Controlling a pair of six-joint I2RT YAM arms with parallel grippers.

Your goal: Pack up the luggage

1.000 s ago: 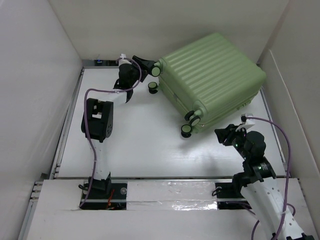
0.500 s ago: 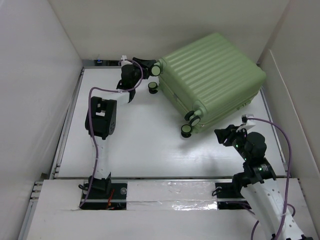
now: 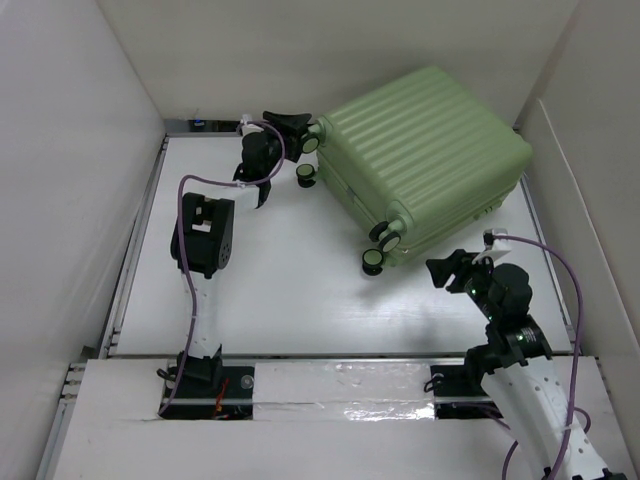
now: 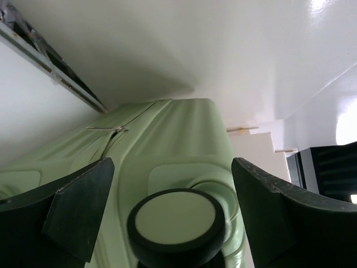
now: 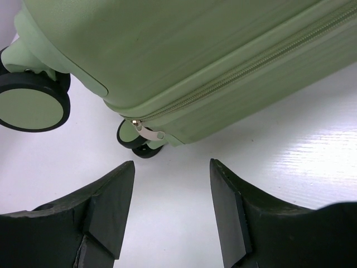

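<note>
The luggage, a pale green ribbed suitcase, lies zipped shut at the back right of the table. My left gripper is at its far-left corner. In the left wrist view that gripper is open, and a black-rimmed caster wheel sits between its fingers with a gap on each side. My right gripper hovers open just off the suitcase's near corner. In the right wrist view this gripper has only bare table between its fingers. The silver zipper pull hangs just beyond the tips, next to another wheel.
White walls enclose the table on the left, back and right. A metal rail runs along the left edge. Two near-side suitcase wheels stick out toward the table's middle. A purple cable loops over the right arm.
Both grippers' jaws have spread wider. The left gripper has stayed at the suitcase's corner wheel. The suitcase has stayed put.
</note>
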